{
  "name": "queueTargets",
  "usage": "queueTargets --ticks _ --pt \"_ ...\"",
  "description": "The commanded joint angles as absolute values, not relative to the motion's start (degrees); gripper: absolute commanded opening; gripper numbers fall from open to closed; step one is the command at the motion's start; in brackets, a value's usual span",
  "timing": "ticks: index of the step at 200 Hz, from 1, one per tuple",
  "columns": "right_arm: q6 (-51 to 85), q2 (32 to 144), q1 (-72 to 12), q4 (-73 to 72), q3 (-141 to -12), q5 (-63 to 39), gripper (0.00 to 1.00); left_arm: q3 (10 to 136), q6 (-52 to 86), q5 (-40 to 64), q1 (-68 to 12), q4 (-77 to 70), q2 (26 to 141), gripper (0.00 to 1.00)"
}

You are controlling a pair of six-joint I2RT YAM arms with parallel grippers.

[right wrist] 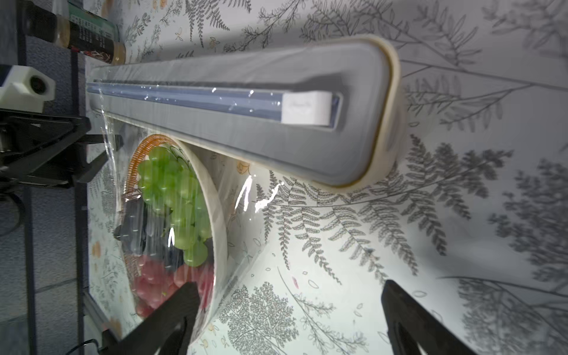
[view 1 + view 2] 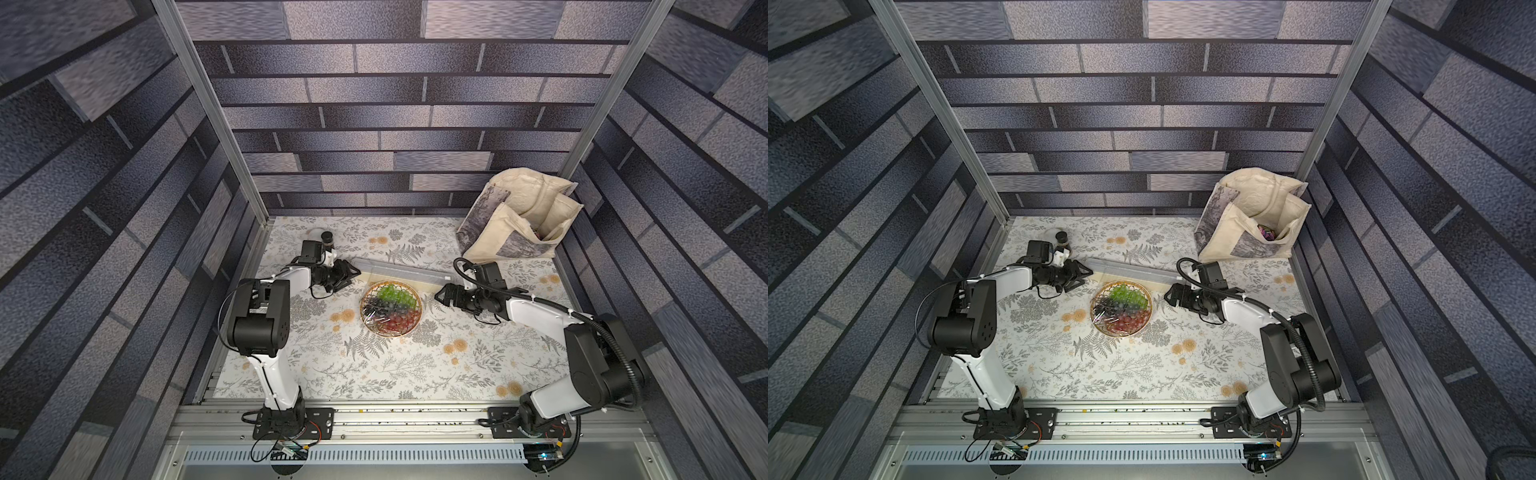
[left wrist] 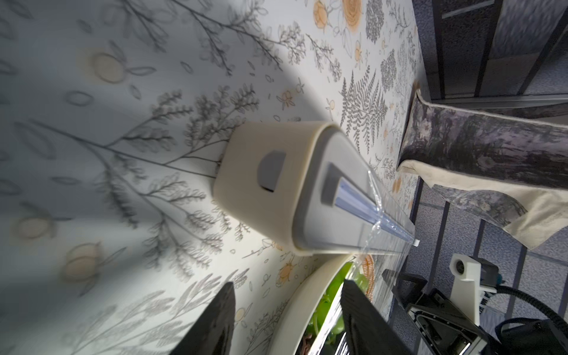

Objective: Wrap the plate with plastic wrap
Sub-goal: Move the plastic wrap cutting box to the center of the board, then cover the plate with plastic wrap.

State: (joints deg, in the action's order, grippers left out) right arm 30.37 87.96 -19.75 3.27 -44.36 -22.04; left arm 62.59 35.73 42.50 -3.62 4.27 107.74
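Plate (image 2: 363,305) of grapes sits mid-bench, just on the near side of the long cream box (image 2: 399,270). Plastic wrap (image 1: 242,196) is draped over the plate and spills onto the bench (image 2: 374,365) on its right. It appears to run up across the box's grey top, so by my reading it is not yet cut. Left hand (image 2: 353,279) hovers at the left end of the box, fingers apart, gripping nothing. Right hand (image 2: 439,291) hangs just right of the plate, spread wide and also empty. The white slider (image 1: 307,107) is parked at the right end of the slot. Step in hand, as I judge it, is severing the sheet. The next move would need one hand steadying the box while the other runs the slider leftward, then loose edges tucked under the rim.
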Motion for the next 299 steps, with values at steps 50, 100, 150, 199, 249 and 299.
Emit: queueTargets --ticks 50,100,150,199,249,299 --pt "31.10 99.83 -17.89 -6.69 -57.02 -24.49 0.95 74.71 38.75 44.05 -4.42 0.74 116.01 0.56" --pt "25.91 99.81 -16.68 -1.50 -62.53 -20.43 0.91 75.86 34.62 41.14 -2.37 4.43 114.12 0.54" --pt "29.38 90.72 -21.81 -2.93 -54.45 -29.88 0.76 69.59 23.46 44.44 -7.17 11.90 101.70 0.54" --pt "38.80 97.34 -28.31 -16.65 -52.91 -29.83 0.82 71.10 21.02 45.38 -12.78 12.65 105.94 0.55" --pt "39.07 101.24 -28.55 -16.67 -53.02 -27.98 0.88 74.49 17.19 40.23 -13.15 13.60 112.16 0.54" --pt "41.04 103.22 -29.86 -15.12 -52.06 -28.21 0.92 71.67 16.74 42.51 -12.16 13.86 112.83 0.55"
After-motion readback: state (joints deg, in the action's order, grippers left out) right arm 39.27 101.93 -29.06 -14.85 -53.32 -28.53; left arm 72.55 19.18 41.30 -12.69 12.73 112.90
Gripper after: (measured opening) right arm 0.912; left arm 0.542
